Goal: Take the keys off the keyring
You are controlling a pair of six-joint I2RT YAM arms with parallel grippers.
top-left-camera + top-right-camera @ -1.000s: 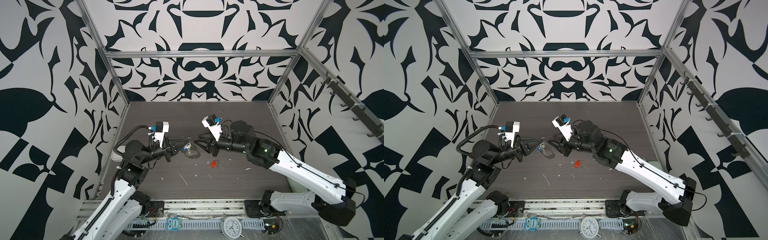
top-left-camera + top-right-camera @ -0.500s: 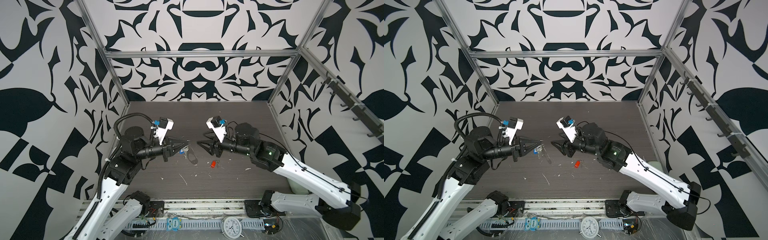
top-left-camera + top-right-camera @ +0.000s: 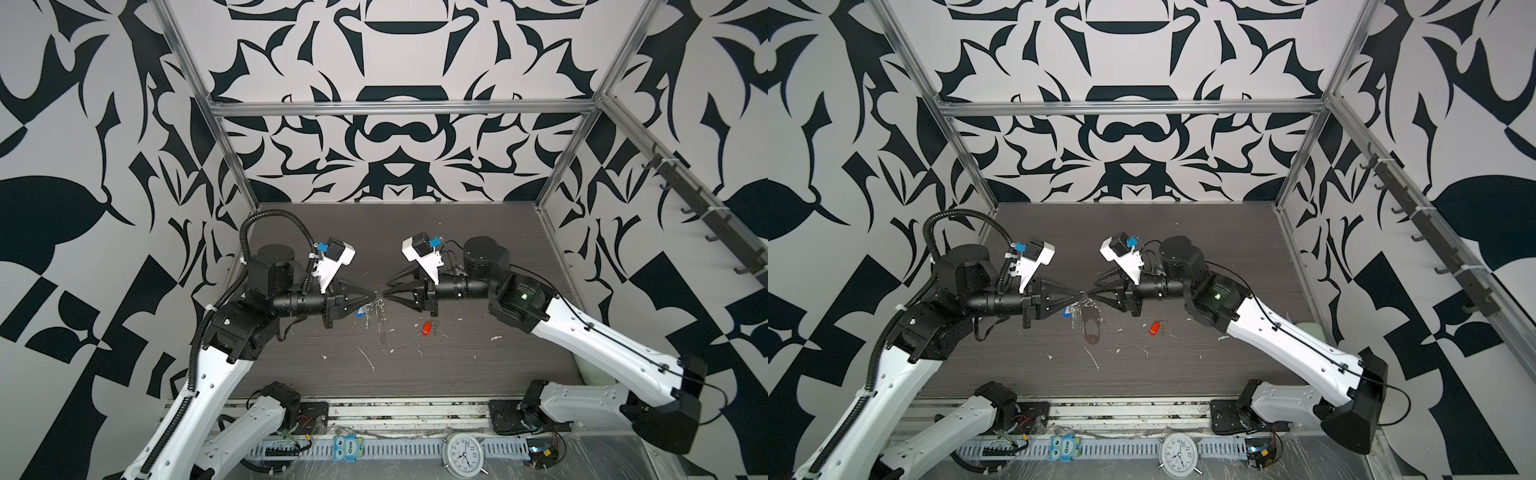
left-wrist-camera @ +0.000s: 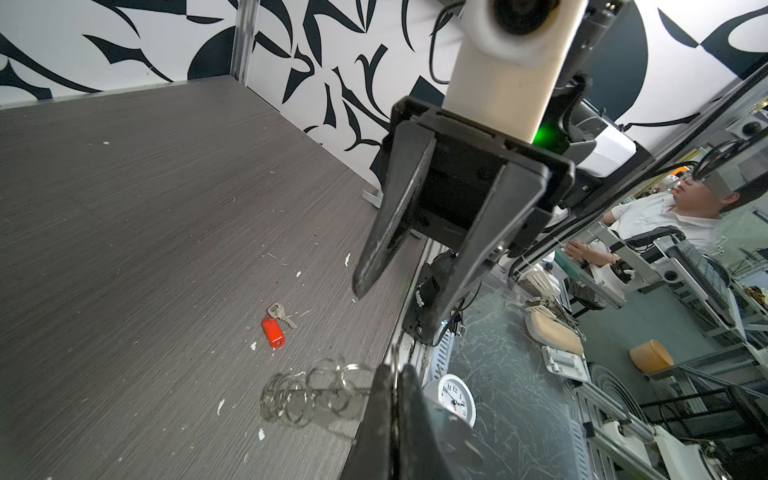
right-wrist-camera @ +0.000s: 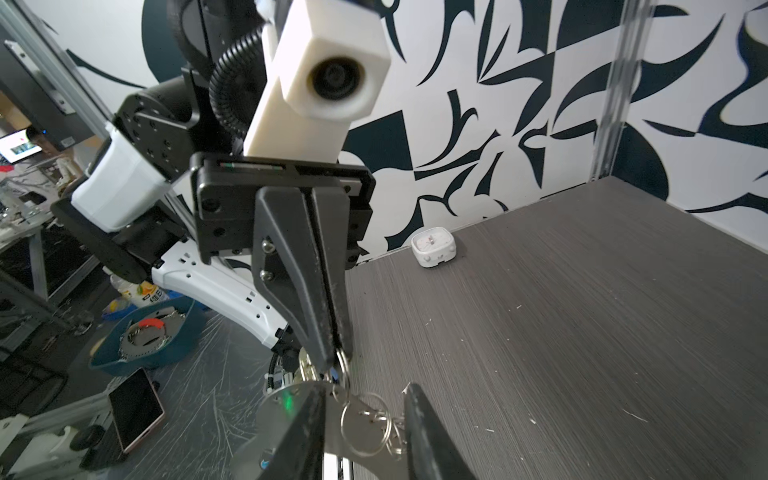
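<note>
Aloft at centre, left gripper (image 3: 1080, 295) clamps the keyring (image 4: 309, 392); right gripper (image 5: 368, 399), jaws apart, should pinch just the blue-tagged key (image 3: 1068, 311).

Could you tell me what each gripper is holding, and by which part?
The left gripper is shut on the keyring, pinching one of its silver rings. The right gripper holds nothing; its jaws stand open at those rings.

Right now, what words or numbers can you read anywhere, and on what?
"One": on the blue owl figure at the front rail.
"1" to "12": dial of the round clock.
Bottle label: blurred, unreadable.
Square clock: too small to read.
</note>
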